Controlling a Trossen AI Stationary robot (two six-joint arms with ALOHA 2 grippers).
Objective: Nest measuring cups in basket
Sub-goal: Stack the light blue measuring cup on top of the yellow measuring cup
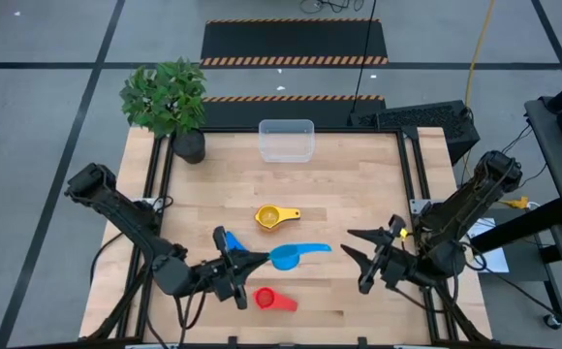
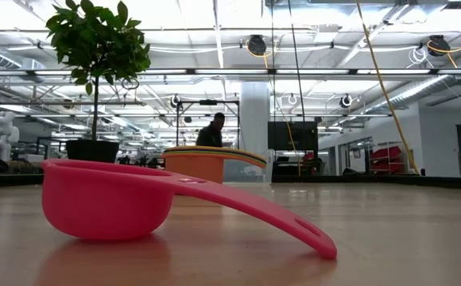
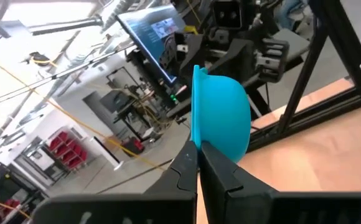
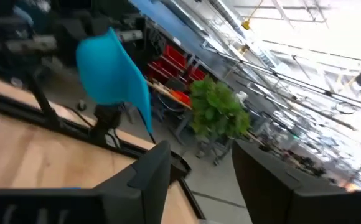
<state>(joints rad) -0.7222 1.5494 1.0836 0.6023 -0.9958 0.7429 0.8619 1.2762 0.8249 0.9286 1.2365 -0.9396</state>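
Fingers of the left gripper (image 3: 198,163) are pinched on the light blue cup (image 3: 221,115), lifted at the table's near-middle, while the right gripper (image 1: 366,255) stands parted beside it, holding nothing. Looks like a handover about to be made; next, the right must take it for the basket (image 1: 287,140) at the far edge.

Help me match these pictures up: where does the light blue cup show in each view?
High view: the light blue cup is centre-low, its rim in the left pincer.
Low view: not in it.
Left wrist view: centre, above the fingers.
Right wrist view: upper left.
Shared landmark: the plant, also seen in the low and right wrist views.
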